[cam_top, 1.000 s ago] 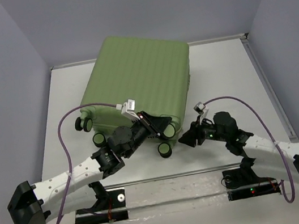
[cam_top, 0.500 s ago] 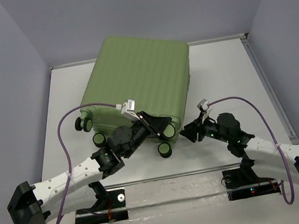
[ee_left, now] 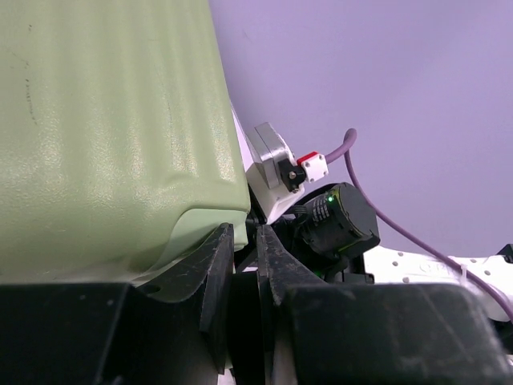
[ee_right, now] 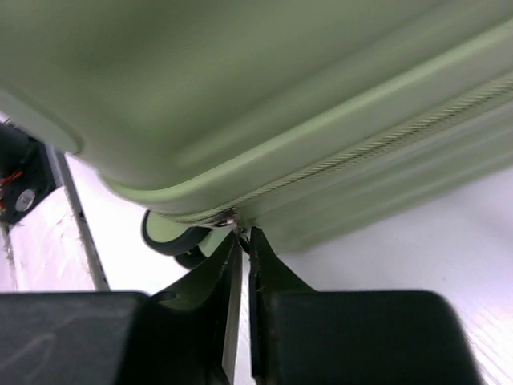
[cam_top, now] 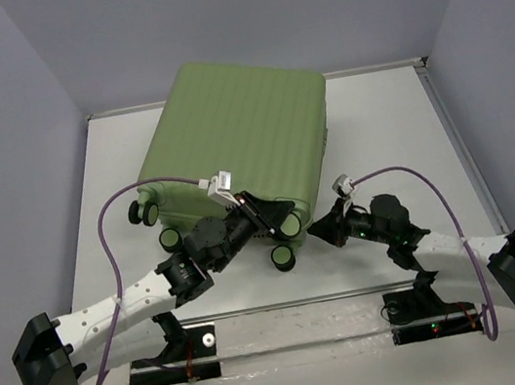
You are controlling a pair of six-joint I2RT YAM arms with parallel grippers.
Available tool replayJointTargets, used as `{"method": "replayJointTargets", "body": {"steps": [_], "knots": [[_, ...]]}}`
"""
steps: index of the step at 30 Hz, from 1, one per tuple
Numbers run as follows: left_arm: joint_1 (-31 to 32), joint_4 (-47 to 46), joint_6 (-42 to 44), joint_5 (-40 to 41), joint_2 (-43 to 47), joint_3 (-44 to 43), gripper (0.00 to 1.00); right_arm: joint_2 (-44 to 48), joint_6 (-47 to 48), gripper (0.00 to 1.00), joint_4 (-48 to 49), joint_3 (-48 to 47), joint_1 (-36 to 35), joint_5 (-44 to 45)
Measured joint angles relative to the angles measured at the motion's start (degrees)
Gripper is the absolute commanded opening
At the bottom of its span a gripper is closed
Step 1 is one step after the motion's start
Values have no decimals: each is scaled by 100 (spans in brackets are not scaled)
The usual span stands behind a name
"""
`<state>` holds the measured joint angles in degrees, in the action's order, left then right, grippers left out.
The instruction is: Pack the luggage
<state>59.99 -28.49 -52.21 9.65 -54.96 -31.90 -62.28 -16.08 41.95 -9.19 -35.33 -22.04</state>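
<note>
The luggage (cam_top: pixel 239 141), a light-green ribbed hard shell, lies shut on the white table with its wheels toward me. It fills the left of the left wrist view (ee_left: pixel 104 136) and the top of the right wrist view (ee_right: pixel 280 96). My right gripper (cam_top: pixel 315 230) is at its near right corner, jaws pressed together (ee_right: pixel 243 237) on the zipper pull (ee_right: pixel 230 218) at the end of the zip line. My left gripper (cam_top: pixel 280 210) sits against the same corner. Its jaws (ee_left: pixel 244 233) are nearly together with only a thin dark gap, and nothing shows clearly in it.
Black wheels with green hubs stick out along the near edge: one pair (cam_top: pixel 290 227) under the left gripper, another (cam_top: pixel 147 211) at the left corner. The right arm's wrist (ee_left: pixel 337 224) is close behind the left fingers. Purple walls enclose the table (cam_top: pixel 375 123).
My right gripper has slid left to the suitcase's corner and its jaws have closed on the zipper pull. The left arm and the suitcase have stayed put.
</note>
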Motion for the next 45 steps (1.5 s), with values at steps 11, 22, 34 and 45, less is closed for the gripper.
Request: {"method": "replayJointTargets", "body": {"steps": [11, 22, 34, 45], "knots": [[0, 2, -48, 4, 7, 0, 6, 817, -179, 7, -516, 133, -304, 181], [-37, 610, 221, -299, -420, -667, 6, 1161, -715, 7, -1451, -96, -2929, 3154], [-352, 1158, 407, -876, -654, -1056, 6, -2625, -457, 7, 1921, -1355, -4577, 6454], [-684, 1331, 328, -1117, -634, -1580, 6, -4972, 428, 70, 3663, -2865, -4798, 7014]]}}
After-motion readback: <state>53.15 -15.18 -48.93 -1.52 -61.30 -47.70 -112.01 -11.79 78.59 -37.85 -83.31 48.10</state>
